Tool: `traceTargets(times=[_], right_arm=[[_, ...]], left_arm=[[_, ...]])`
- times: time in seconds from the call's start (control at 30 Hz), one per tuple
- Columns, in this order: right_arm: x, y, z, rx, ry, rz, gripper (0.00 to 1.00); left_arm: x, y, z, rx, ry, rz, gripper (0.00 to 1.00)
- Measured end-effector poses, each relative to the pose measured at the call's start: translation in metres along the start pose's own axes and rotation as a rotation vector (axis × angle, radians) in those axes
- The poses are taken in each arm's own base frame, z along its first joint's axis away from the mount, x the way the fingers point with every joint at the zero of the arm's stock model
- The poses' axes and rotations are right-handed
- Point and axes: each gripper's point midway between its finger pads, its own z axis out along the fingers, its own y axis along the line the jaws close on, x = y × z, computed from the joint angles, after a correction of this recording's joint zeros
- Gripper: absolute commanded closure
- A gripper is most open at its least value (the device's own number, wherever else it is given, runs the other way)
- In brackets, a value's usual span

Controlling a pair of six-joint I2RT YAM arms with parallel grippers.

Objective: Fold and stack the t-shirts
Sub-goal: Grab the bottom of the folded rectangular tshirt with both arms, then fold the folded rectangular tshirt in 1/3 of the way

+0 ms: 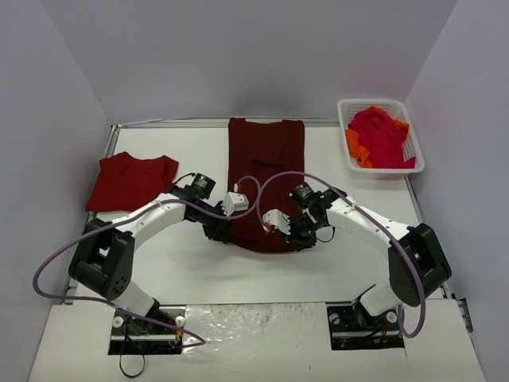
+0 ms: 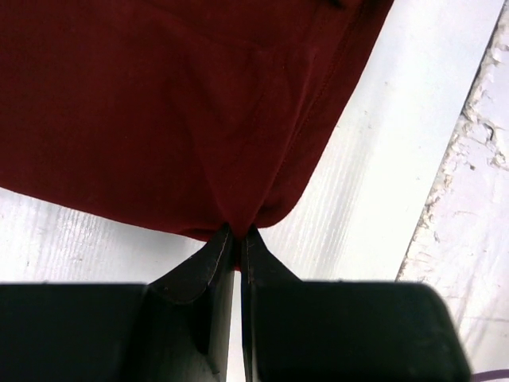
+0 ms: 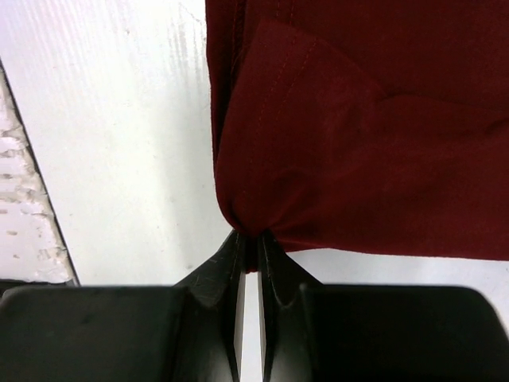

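**Both near corners of the maroon shirt pinched**

My left end effector [image 2: 236, 231] is pressed together on the near-left hem corner of the maroon shirt [image 1: 266, 159]. My right end effector [image 3: 248, 235] pinches the near-right corner the same way. The shirt lies flat as a long strip across the middle of the tabletop [image 1: 191, 270], collar at the far edge. I judge it light and limp, likely to sag and drag, so the corners are the right hold, lifted evenly. There is open room on both sides of the strip. A folded red shirt [image 1: 131, 181] lies at the left, and the basket [image 1: 374, 102] of heaped shirts [image 1: 380, 135] stands far right, both well apart.
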Motion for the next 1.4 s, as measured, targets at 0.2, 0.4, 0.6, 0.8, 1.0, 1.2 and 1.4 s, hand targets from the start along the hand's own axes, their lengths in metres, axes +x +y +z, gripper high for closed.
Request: traceTargets(times=[0.2, 0.4, 0.6, 0.8, 1.0, 1.2, 1.4], right_arm=[[0.001, 0.011, -0.008, -0.029, -0.008, 0.008, 1.0], [0.001, 0.024, -0.015, -0.061, -0.014, 0.003, 1.0], [0.002, 0.031, -0.019, -0.096, -0.008, -0.005, 1.0], [-0.002, 0.033, -0.027, -0.112, -0.008, -0.024, 1.0], [-0.009, 0.03, -0.036, -0.107, -0.014, -0.039, 1.0], [-0.017, 0.022, -0.042, -0.098, -0.02, -0.043, 1.0], [-0.024, 0.011, -0.051, -0.072, -0.03, -0.044, 1.0]], left_arm=[[0.001, -0.01, -0.006, 0.032, 0.001, 0.031, 0.98], [0.005, -0.03, -0.013, 0.093, 0.008, 0.075, 0.98], [0.008, -0.049, -0.021, 0.154, 0.009, 0.115, 0.98], [0.013, -0.059, -0.025, 0.195, 0.022, 0.132, 0.98], [0.001, -0.062, -0.034, 0.201, 0.028, 0.169, 0.98], [-0.018, -0.059, -0.046, 0.22, 0.053, 0.219, 0.98], [-0.019, -0.055, -0.049, 0.195, 0.062, 0.237, 0.98]])
